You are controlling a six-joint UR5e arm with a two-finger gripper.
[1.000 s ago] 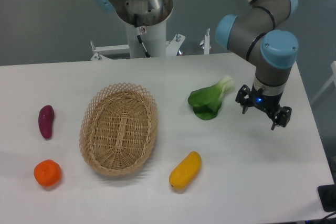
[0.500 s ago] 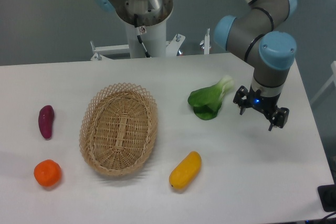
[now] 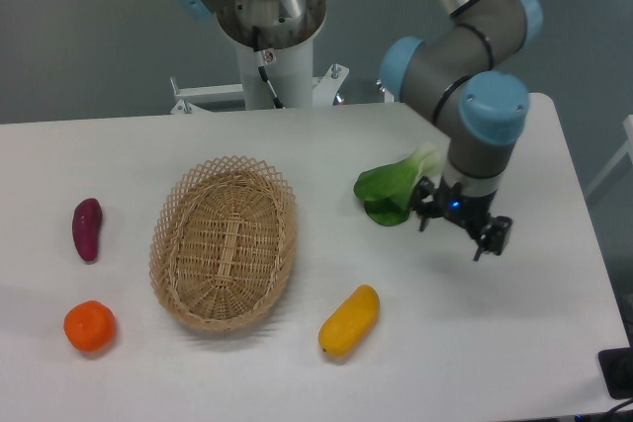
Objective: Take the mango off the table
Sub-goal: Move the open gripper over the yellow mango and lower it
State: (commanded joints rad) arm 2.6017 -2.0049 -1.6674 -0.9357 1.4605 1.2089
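The mango (image 3: 349, 321) is a yellow oval fruit with an orange tint at its lower left end, lying on the white table (image 3: 514, 343) near the front, just right of the basket. My gripper (image 3: 458, 231) hangs above the table to the upper right of the mango, well apart from it. Its two dark fingers are spread with nothing between them, so it is open.
A woven basket (image 3: 225, 242) sits left of centre. A green leafy vegetable (image 3: 391, 188) lies right beside my gripper's left finger. A purple sweet potato (image 3: 87, 228) and a round orange fruit (image 3: 90, 326) are at the far left. The robot's base column (image 3: 267, 27) stands behind the table.
The arm has swung left and slightly down the image, bringing the gripper closer to the leafy vegetable and the mango. No object on the table has moved.
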